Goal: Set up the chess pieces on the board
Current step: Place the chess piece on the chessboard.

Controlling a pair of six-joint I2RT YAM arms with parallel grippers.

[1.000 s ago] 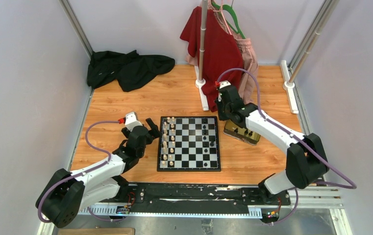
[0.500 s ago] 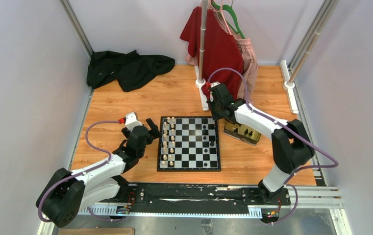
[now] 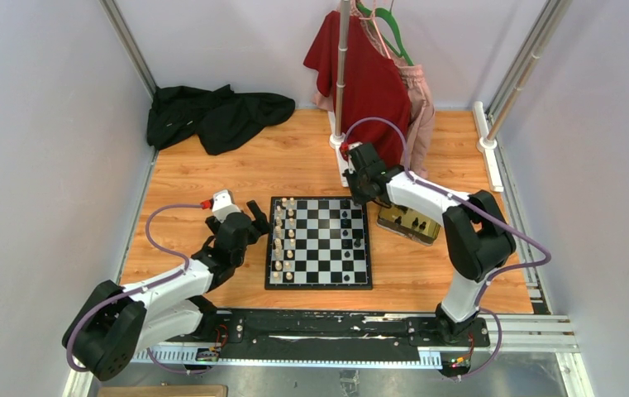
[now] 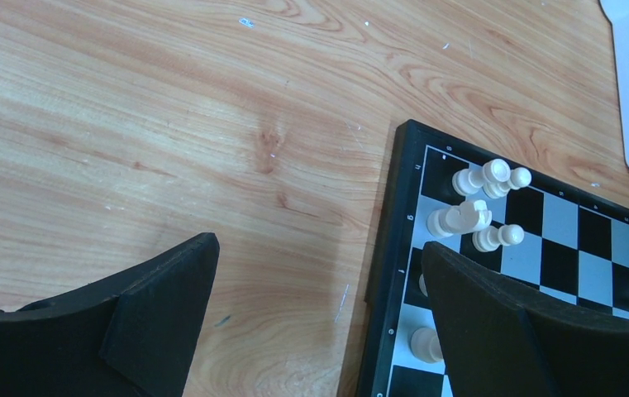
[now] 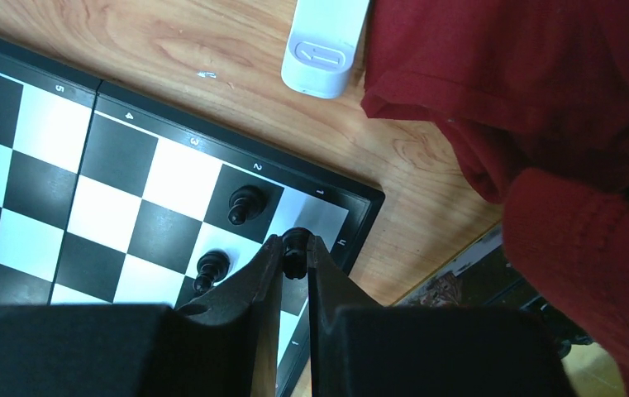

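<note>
Pale lilac walls [image 3: 38, 124] close in a light wooden floor [image 3: 294, 161], evenly lit. A black cloth heap [image 3: 212, 116] lies in the far left corner. A red garment [image 3: 369, 83] hangs by a metal pole [image 3: 342, 66] (beside it, perhaps a pink garment [image 3: 420, 107]).

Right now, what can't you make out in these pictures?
- Right wrist: the right tool covers all but the top of the black piece it grips; type unclear.
- Left wrist: a finger of the left tool hides part of the board and a white piece.
- Top: dark pieces in the gold tray, too small.
</note>
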